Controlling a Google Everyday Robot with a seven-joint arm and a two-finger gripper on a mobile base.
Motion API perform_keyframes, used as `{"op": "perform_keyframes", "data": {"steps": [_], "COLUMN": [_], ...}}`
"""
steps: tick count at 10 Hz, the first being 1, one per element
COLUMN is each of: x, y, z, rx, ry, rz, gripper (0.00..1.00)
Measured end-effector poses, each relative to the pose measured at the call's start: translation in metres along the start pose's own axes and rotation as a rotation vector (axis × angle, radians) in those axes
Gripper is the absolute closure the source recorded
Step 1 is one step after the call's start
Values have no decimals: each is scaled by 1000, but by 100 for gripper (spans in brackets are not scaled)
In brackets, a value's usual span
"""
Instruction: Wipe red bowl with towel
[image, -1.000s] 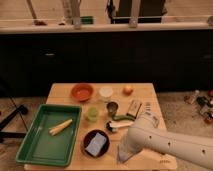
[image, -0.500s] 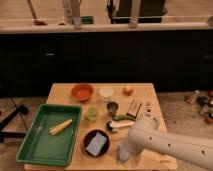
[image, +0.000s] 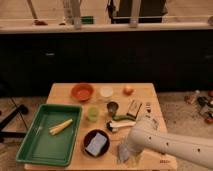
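The red bowl (image: 81, 91) sits empty at the back left of the wooden table (image: 65, 92). My white arm reaches in from the lower right. My gripper (image: 124, 151) is low over the table's front edge, just right of a dark bowl (image: 88, 136), far from the red bowl. A grey-blue shape shows at the gripper's tip. I cannot tell whether it is the towel or part of the gripper. No towel shows elsewhere.
The dark bowl holds a pale blue pad (image: 96, 145). A green tray (image: 30, 145) with a yellow item (image: 60, 127) is at the left. A white cup (image: 106, 92), an orange ball (image: 128, 90), a green cup (image: 93, 113), a metal cup (image: 112, 108), a box (image: 133, 107) and a white-handled utensil (image: 119, 125) fill the middle.
My arm has sunk slightly toward the table's front edge. The things on the table have not moved.
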Motion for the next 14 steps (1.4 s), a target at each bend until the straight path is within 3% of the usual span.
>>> {"op": "perform_keyframes", "data": {"steps": [8,10,14], "x": [20,21,21], "y": [-6,-8,-9], "z": [27,28,29], "rx": [-47,-52,-57], "ry": [17,22,23], "rz": [66,66,65], "gripper": [23,37,80]}}
